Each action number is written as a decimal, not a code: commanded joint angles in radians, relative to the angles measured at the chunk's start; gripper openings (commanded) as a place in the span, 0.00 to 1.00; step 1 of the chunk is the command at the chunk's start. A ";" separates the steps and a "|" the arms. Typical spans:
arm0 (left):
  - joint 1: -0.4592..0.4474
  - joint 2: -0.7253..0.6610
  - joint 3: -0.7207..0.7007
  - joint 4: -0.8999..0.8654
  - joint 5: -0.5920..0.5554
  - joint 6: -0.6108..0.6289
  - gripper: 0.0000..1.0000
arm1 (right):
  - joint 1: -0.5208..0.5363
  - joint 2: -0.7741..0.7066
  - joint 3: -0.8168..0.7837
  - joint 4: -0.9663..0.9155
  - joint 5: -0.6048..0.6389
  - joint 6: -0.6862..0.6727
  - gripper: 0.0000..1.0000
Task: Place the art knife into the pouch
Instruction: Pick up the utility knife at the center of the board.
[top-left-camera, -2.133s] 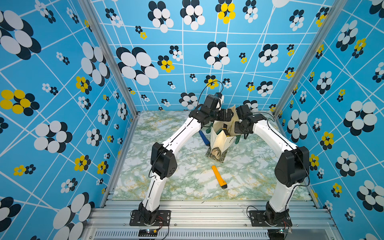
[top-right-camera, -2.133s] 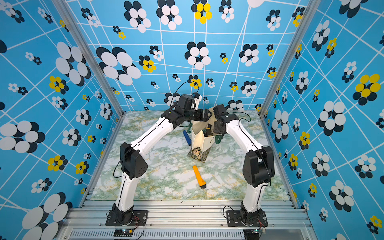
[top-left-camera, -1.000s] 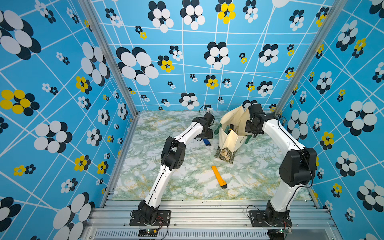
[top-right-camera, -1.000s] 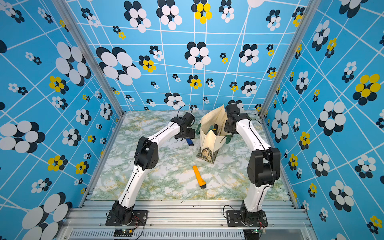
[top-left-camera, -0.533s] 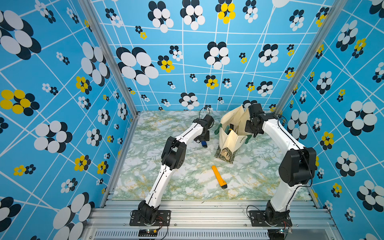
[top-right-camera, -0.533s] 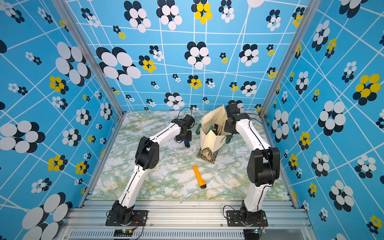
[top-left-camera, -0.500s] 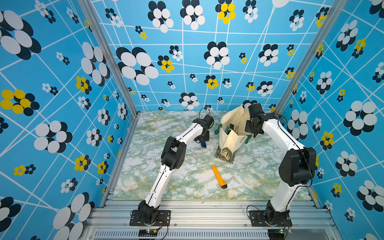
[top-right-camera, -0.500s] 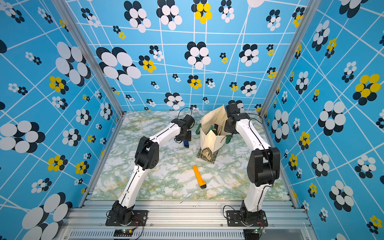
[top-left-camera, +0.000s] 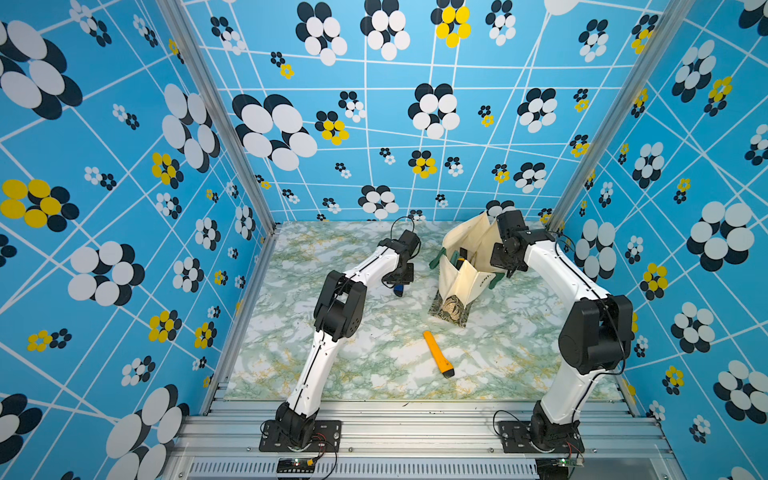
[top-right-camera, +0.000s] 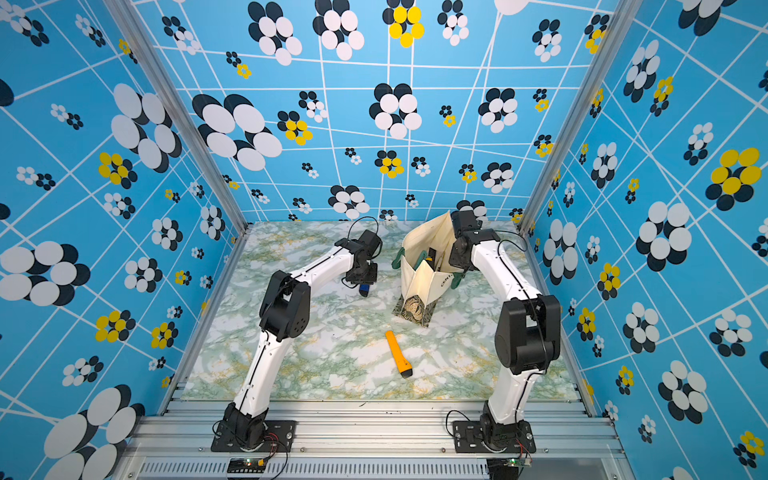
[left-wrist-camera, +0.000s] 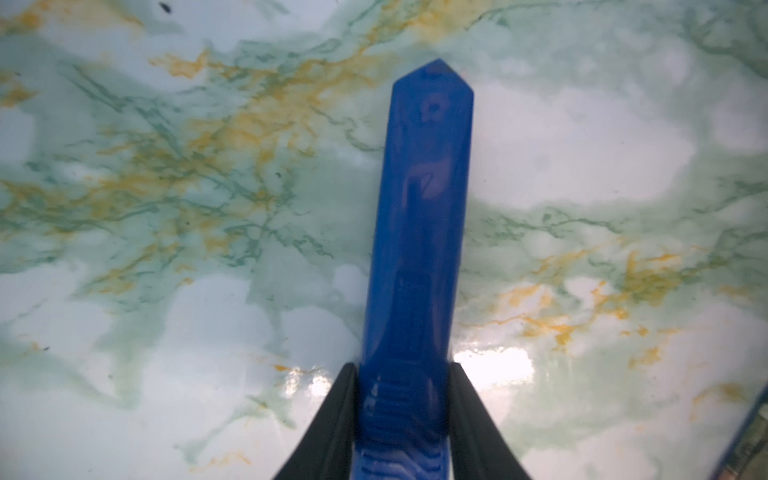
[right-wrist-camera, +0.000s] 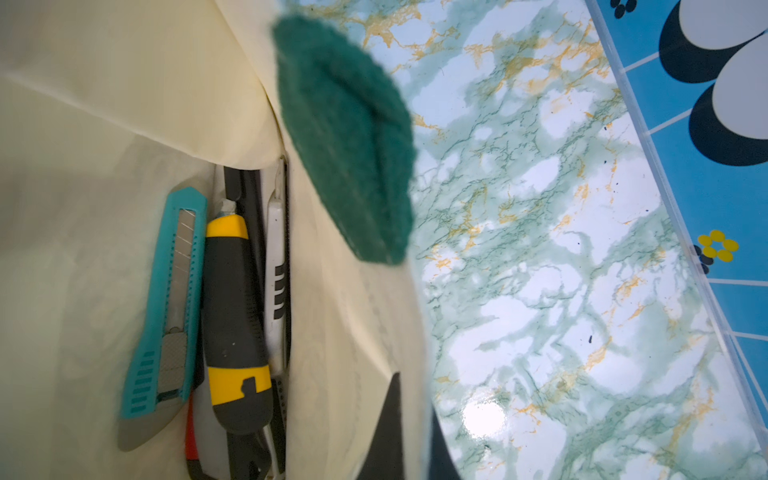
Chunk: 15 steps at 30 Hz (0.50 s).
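We judge the step in hand to be the pick-up. The left pincer (left-wrist-camera: 404, 368) pinches the blue art knife (left-wrist-camera: 419, 216), one black finger pressed against each long side near its ribbed end. To do it well, we want the grip firm before any lift, because the plastic looks glossy and could slip. The hold sits at one end, so the long free part may droop, and we would raise it slowly and keep it level. The right pincer (right-wrist-camera: 415, 432) is pressed together on the canvas rim of the pouch (top-left-camera: 465, 270) and holds its mouth open (several other cutters already lie inside). We would carry the knife over that opening, clear of the dark green handle, before letting go.

The knife's ribbed end sits between the left fingers. The rest of its body runs straight out ahead of them, low over the desk (top-left-camera: 332, 332), though we cannot tell whether it has left the surface. In both top views only its blue tip shows beneath the pincer, with the pouch well apart on the right arm's side. An orange knife (top-left-camera: 437, 354) lies alone nearer the front.
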 joint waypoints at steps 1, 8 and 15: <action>0.013 -0.065 -0.024 0.010 0.047 0.021 0.24 | 0.026 -0.022 -0.022 -0.007 0.008 0.028 0.00; 0.061 -0.238 -0.012 0.076 0.058 0.051 0.24 | 0.096 -0.006 0.048 0.003 -0.021 0.011 0.00; 0.075 -0.373 0.044 0.162 0.121 0.055 0.24 | 0.174 0.012 0.084 0.064 -0.123 0.024 0.00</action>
